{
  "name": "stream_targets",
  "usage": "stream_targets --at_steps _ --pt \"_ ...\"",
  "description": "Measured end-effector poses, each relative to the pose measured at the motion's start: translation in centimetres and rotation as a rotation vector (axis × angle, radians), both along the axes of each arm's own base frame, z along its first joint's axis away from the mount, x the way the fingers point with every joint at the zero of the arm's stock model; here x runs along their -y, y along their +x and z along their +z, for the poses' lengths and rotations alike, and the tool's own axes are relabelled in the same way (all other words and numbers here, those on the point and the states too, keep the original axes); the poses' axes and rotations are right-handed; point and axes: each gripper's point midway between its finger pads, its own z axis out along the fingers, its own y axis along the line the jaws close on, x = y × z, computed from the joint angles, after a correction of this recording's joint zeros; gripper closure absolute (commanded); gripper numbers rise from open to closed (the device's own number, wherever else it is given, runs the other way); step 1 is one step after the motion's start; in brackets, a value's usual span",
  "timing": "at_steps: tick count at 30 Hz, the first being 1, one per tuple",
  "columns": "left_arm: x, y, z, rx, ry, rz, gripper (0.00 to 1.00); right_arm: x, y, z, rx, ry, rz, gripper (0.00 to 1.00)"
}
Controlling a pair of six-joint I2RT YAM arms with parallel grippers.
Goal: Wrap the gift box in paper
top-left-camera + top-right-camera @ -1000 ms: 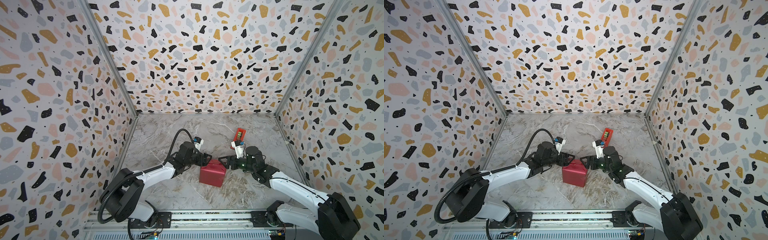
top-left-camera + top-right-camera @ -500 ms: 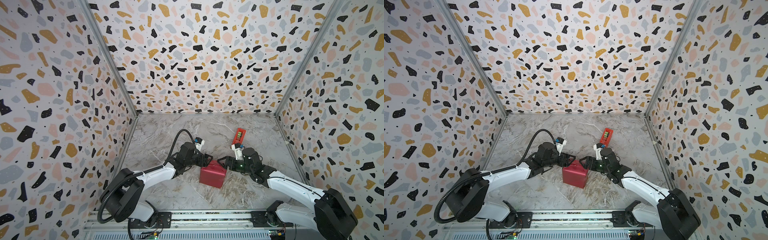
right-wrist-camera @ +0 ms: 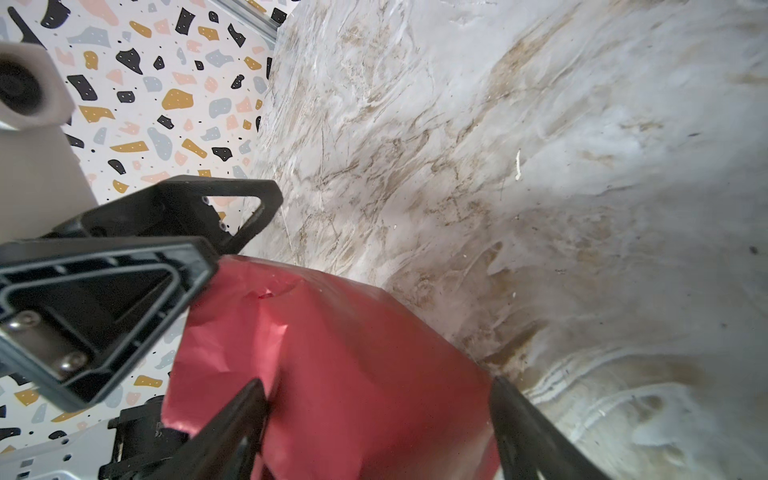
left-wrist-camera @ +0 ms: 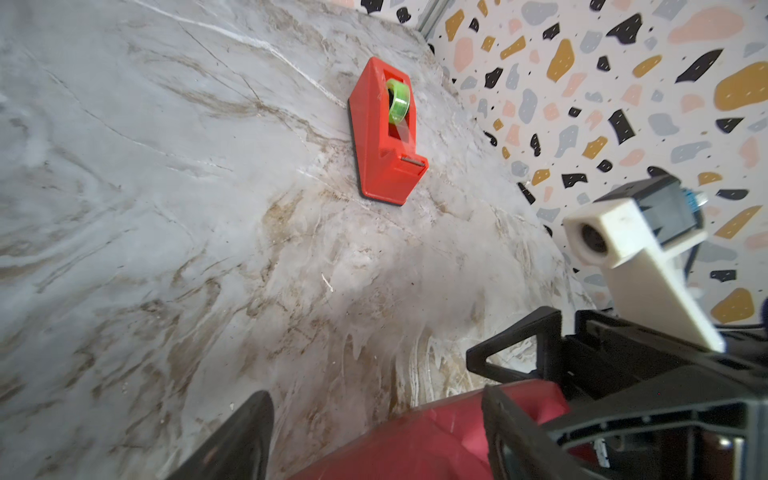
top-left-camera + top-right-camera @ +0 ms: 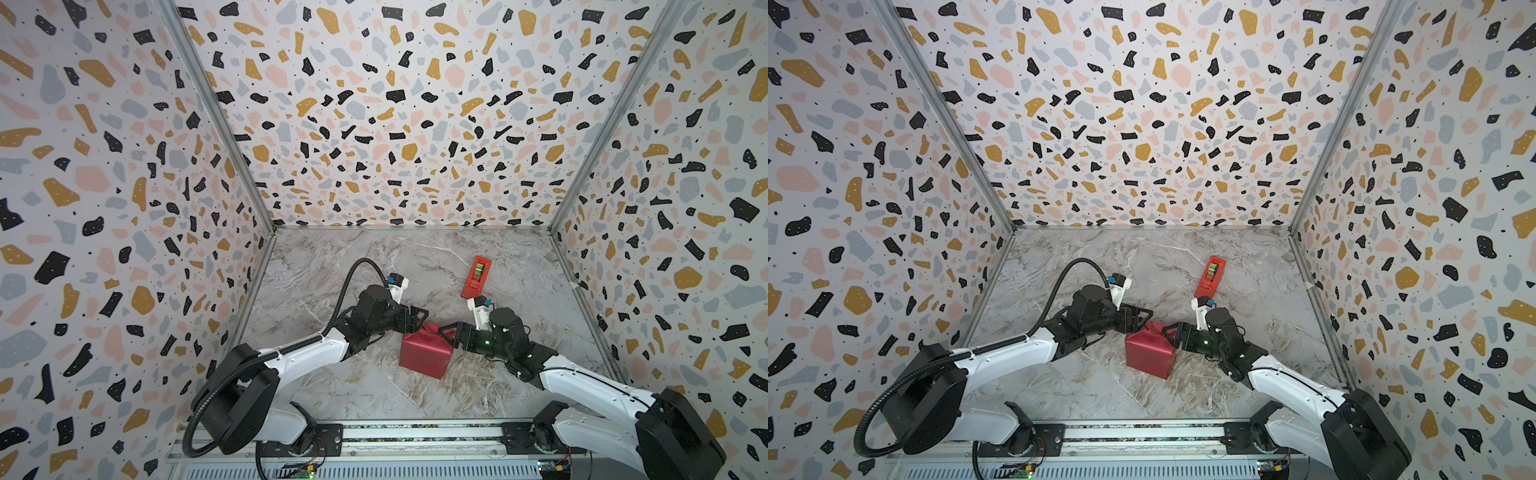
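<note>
The gift box is hidden under the red paper (image 5: 424, 351) (image 5: 1148, 351), which wraps it into a block on the marble floor. Loose crumpled paper folds stick up at its far top edge. My left gripper (image 5: 417, 320) (image 5: 1142, 318) is open at the block's far left top corner, with the paper (image 4: 415, 440) under its jaws. My right gripper (image 5: 444, 332) (image 5: 1168, 332) is open at the far right corner. Its jaws straddle the paper (image 3: 353, 353), and one finger (image 3: 232, 424) touches a fold. The two grippers nearly meet over the block.
A red-orange tape dispenser (image 5: 476, 277) (image 5: 1210, 276) (image 4: 386, 133) with a green roll stands behind the right gripper, towards the back right. Patterned walls enclose the floor on three sides. The arms' base rail (image 5: 415, 432) runs along the front.
My right gripper has stayed close to the wrapped block. My left gripper's jaws have widened a little. The block has not moved.
</note>
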Motion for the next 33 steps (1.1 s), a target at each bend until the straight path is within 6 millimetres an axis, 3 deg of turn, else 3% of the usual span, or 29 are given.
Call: stream_targets --at_steps 7,13,19,33 --pt "-0.6 0.9 0.9 -0.024 -0.049 0.074 0.20 -0.1 0.0 0.0 0.029 0.007 -0.002 0.17" --pt "-1.6 1.5 -1.1 -0.126 -0.040 0.137 0.25 -0.2 -0.1 0.1 0.047 0.014 -0.002 0.17" --pt "-1.7 0.6 -3.0 -0.244 -0.036 0.137 0.28 -0.1 -0.3 0.2 0.060 0.013 -0.001 0.17" --pt "-1.3 -0.7 -3.0 -0.298 -0.054 0.088 0.23 0.0 -0.6 0.2 0.071 0.012 0.002 0.17"
